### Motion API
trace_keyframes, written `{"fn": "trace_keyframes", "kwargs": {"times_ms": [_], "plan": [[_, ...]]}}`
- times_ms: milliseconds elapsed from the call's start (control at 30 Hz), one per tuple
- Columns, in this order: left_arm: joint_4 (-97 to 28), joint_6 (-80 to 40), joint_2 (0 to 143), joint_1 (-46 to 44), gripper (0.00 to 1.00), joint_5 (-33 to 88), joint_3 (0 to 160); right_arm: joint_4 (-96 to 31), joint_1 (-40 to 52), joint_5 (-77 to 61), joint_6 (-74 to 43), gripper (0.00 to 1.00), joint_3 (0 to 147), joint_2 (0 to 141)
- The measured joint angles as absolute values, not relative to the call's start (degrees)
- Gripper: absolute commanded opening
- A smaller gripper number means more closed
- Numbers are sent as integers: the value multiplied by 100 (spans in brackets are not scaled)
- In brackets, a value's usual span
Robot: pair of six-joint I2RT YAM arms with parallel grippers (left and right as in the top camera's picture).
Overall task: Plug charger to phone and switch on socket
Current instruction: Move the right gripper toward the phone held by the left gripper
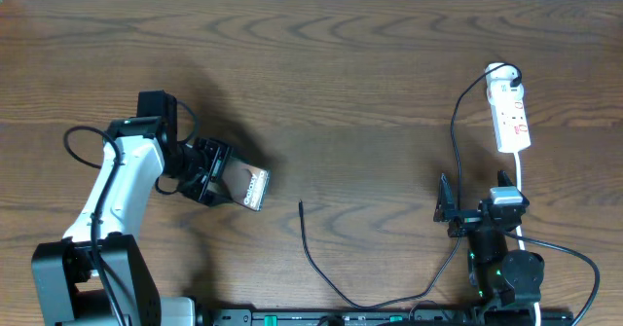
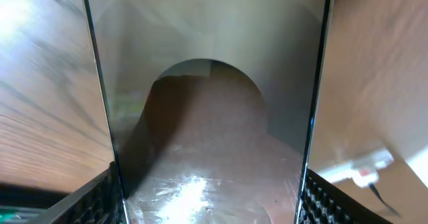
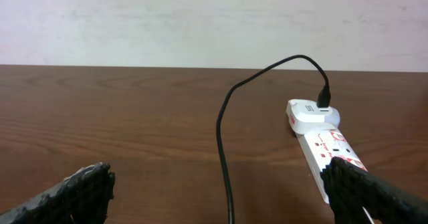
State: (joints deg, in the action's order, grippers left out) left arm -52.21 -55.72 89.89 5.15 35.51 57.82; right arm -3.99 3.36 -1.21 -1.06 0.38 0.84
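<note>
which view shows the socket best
Right wrist: the socket is closest there, red switch marks and the plugged-in black cable visible, though its near end is hidden. Overhead shows the whole socket small; left wrist catches only a blurry white bit of it.
</note>
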Motion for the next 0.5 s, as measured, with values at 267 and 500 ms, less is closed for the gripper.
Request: {"fn": "trace_keyframes", "kwargs": {"times_ms": [267,500], "plan": [[-5207,-5594,8989,513,7,2714,5782,-141,336,-19,-246,99,38,84],[-4906,-5870,8989,266,7,2508,5782,-233,336,-541,-980,99,38,84]]}}
